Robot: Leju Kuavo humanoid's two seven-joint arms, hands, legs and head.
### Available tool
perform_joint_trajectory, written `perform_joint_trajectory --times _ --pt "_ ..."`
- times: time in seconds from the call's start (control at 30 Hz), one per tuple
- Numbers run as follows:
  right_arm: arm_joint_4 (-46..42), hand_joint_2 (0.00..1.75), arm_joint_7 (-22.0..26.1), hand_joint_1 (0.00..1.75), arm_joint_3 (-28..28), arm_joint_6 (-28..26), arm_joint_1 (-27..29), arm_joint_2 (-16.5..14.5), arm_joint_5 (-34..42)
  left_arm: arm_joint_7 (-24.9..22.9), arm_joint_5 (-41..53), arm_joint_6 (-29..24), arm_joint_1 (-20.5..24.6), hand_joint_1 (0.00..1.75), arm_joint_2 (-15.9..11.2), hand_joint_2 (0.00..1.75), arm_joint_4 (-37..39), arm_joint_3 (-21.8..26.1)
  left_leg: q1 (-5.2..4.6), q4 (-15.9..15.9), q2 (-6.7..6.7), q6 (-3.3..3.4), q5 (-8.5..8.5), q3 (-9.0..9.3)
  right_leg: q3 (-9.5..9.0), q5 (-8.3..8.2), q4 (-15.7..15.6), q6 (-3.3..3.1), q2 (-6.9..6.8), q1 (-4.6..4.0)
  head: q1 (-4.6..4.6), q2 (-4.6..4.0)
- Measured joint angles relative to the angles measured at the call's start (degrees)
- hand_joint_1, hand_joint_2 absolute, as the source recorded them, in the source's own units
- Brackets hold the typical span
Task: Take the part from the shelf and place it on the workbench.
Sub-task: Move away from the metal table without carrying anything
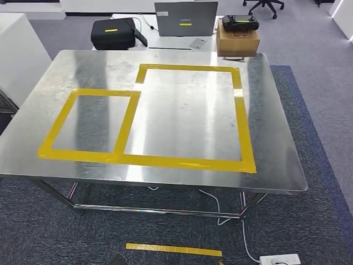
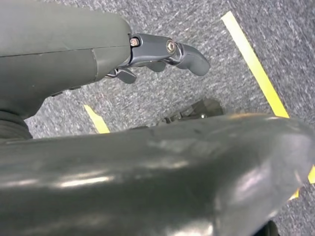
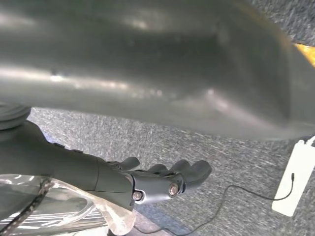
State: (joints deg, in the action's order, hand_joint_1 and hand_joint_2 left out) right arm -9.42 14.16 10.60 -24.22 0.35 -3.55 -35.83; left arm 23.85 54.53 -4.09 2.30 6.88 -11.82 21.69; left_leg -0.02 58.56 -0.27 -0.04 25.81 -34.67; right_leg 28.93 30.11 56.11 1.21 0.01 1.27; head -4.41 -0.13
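Observation:
The workbench (image 1: 178,124) is a bare steel table straight ahead, marked with two yellow tape rectangles (image 1: 245,138). My left hand (image 2: 163,51) hangs over grey carpet with its fingers stretched out and nothing in them. My right hand (image 3: 159,179) also hangs low over the carpet, fingers slightly curled. A clear, glossy plastic part (image 3: 63,209) sits at the back of its wrist and is partly cut off by the picture's edge. The thumb is hidden.
Behind the workbench stand a black case (image 1: 113,32), a laptop (image 1: 185,18) and a cardboard box (image 1: 237,40) with a black controller on it. A white power strip (image 1: 279,259) and its cable lie on the carpet by the table's right legs. A yellow floor strip (image 1: 172,249) lies in front.

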Motion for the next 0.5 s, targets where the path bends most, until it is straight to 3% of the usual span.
perform_joint_trajectory --times 0.07,0.13,0.17,0.2,0.23,0.33,0.4,0.5 --pt "0.00 0.00 -0.01 0.00 0.01 0.00 -0.02 -0.07 -0.10 0.00 0.00 0.00 -0.02 0.00 -0.01 0.00 0.00 0.04 0.18 5.04 0.06 -0.58 3.85 -1.85 0.06 -0.55 -0.07 -0.71 -0.23 0.10 -0.23 0.00" --pt "0.00 0.00 -0.02 0.00 0.02 0.00 0.04 -0.06 -0.19 0.00 0.00 -0.01 -0.03 0.00 0.00 0.00 0.00 0.05 0.31 12.76 0.08 -0.89 8.05 -4.44 0.50 -0.81 0.07 -0.88 -0.34 -0.04 -0.35 0.00" --pt "0.00 0.00 -0.03 0.00 0.02 0.00 0.06 -0.06 -0.20 0.00 0.00 -0.01 -0.06 0.00 0.00 0.00 0.00 0.05 0.34 15.21 0.08 -0.92 8.93 -5.02 0.69 -0.88 0.16 -0.88 -0.38 -0.11 -0.34 0.00" --pt "0.00 0.00 -0.03 0.00 0.02 0.00 0.07 -0.07 -0.20 0.00 0.00 -0.01 -0.09 0.00 0.00 0.00 0.00 0.05 0.34 15.44 0.08 -0.84 8.64 -4.59 0.83 -0.91 0.27 -0.87 -0.39 -0.18 -0.35 0.00" --pt "0.00 0.00 -0.04 0.00 0.02 0.00 0.06 -0.07 -0.21 0.00 0.00 -0.02 -0.10 0.00 -0.01 0.00 0.00 0.06 0.32 13.27 0.08 -0.64 7.33 -3.07 0.89 -0.92 0.37 -0.87 -0.38 -0.25 -0.35 0.00" --pt "0.00 0.00 -0.04 0.00 0.02 0.00 -0.01 -0.25 -0.27 0.02 -0.01 -0.08 0.06 0.00 -0.13 0.00 0.00 0.08 0.03 1.72 0.08 0.49 3.09 3.28 0.99 -0.98 0.56 -0.54 -0.33 -0.49 -0.33 0.00" --pt "0.00 0.00 -0.05 0.00 0.03 0.00 -0.07 -0.39 -0.33 0.05 -0.02 -0.12 0.17 0.00 -0.20 0.00 0.00 0.08 -0.23 -1.00 0.07 0.98 2.83 4.36 1.29 -1.20 0.62 0.09 -0.33 -0.55 -0.28 0.00" --pt "0.00 0.00 -0.06 0.00 0.04 0.00 -0.08 -0.38 -0.39 0.07 -0.02 -0.13 0.09 0.00 -0.19 0.00 0.00 0.09 -0.03 -1.75 0.15 1.70 2.08 4.10 1.88 -0.80 1.08 1.07 -0.26 -0.43 -0.26 0.00"
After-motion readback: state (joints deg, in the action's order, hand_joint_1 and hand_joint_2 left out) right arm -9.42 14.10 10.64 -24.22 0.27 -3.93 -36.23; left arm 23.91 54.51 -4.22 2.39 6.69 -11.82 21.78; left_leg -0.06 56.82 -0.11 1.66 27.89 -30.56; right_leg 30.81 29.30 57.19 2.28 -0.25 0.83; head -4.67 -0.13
